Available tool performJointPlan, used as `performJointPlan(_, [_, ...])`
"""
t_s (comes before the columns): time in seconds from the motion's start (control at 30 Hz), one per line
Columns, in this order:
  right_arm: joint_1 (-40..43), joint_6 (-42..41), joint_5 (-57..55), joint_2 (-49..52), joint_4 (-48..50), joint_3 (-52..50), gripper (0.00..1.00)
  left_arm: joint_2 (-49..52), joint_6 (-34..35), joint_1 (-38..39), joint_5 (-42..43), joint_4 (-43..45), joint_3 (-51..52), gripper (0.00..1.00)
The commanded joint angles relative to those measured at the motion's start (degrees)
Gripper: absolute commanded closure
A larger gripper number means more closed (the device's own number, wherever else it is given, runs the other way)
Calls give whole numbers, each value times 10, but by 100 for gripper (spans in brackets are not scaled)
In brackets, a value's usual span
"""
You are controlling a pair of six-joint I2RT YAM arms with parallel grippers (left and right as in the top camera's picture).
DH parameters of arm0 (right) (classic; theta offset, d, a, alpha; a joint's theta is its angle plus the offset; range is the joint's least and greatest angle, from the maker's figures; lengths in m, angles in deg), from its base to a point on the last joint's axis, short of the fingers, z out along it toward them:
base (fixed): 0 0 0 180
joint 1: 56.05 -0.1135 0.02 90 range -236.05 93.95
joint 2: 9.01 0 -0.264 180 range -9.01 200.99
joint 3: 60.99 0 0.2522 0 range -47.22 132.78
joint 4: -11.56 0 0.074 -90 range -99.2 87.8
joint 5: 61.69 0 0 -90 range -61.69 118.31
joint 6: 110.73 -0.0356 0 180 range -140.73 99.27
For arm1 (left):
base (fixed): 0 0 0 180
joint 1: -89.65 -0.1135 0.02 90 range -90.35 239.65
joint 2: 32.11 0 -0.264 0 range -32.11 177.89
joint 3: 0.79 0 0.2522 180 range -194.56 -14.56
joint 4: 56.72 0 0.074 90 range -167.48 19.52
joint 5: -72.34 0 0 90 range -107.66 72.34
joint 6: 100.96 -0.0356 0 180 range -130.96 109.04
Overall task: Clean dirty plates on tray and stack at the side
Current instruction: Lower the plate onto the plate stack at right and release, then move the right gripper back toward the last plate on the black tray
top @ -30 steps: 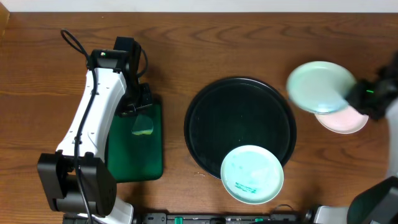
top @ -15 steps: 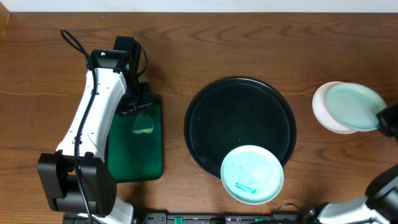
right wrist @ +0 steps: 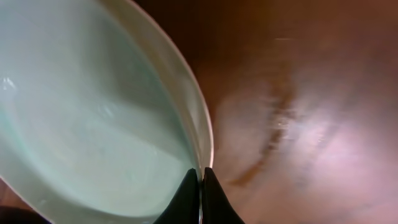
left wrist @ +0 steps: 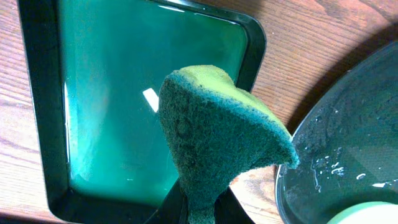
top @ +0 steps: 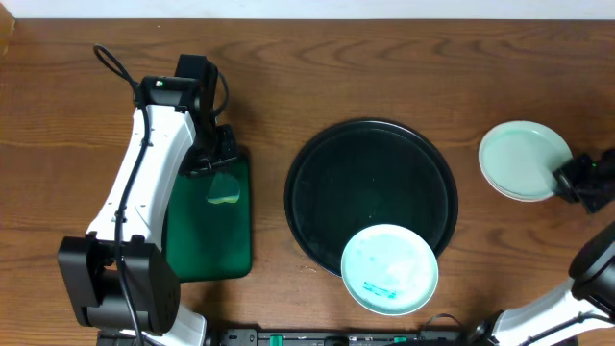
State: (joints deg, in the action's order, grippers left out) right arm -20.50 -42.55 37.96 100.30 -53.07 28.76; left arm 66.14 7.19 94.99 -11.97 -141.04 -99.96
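Right fingers (right wrist: 185, 199) pinch the top plate's (top: 522, 159) rim — settle it flat, centred on the lower plate (top: 522, 198), before releasing; left fingers (left wrist: 169, 210) clamp the sponge (left wrist: 217, 137).

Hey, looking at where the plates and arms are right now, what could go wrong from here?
1. The right end effector pinches the rim of the side plate. Pulling away before opening could drag that plate along.
2. The smeared plate overhangs the rim of the tray. Pressing on it with the sponge could tip it or slide it off.
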Motion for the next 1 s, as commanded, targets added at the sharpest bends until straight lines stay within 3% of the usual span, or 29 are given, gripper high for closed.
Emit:
performJointPlan(0.0, [-41, 13, 9, 1, 8, -1, 86, 2, -5, -1, 3, -2, 2, 93])
performJointPlan(0.1, [-65, 12, -12, 1, 6, -1, 53, 2, -5, -1, 3, -2, 2, 93])
performJointPlan(0.17, [-73, 13, -19, 1, 2, -1, 41, 2, -5, -1, 3, -2, 2, 93])
performJointPlan(0.3, [-77, 13, -21, -8, -17, 1, 48, 2, -5, -1, 3, -2, 2, 93])
performJointPlan(0.43, [-82, 19, -3, -66, -28, 2, 48, 2, -5, -1, 3, -2, 2, 93])
performJointPlan(0.5, [-89, 47, 31, -111, -34, 2, 45, 2, -5, -1, 3, -2, 2, 93])
performJointPlan(0.53, [-93, 66, 50, -133, -39, 2, 36, 2, -5, -1, 3, -2, 2, 93])
performJointPlan(0.57, [-101, 85, 70, -161, -47, 2, 34, 2, -5, -1, 3, -2, 2, 93])
performJointPlan(0.7, [-144, 97, 84, -264, -101, 2, 38, 2, -5, -1, 3, -2, 2, 93])
performJointPlan(0.77, [-171, 73, 84, -310, -134, 2, 35, 2, -5, -1, 3, -2, 2, 93])
performJointPlan(0.8, [-188, 71, 84, -334, -151, 2, 30, 2, -5, -1, 3, -2, 2, 93])
performJointPlan(0.87, [-219, 62, 91, -369, -172, 2, 1, 2, -5, -1, 3, -2, 2, 93])
performJointPlan(0.97, [-270, 56, 104, -412, -198, 2, 1, 2, -5, -1, 3, -2, 2, 93])
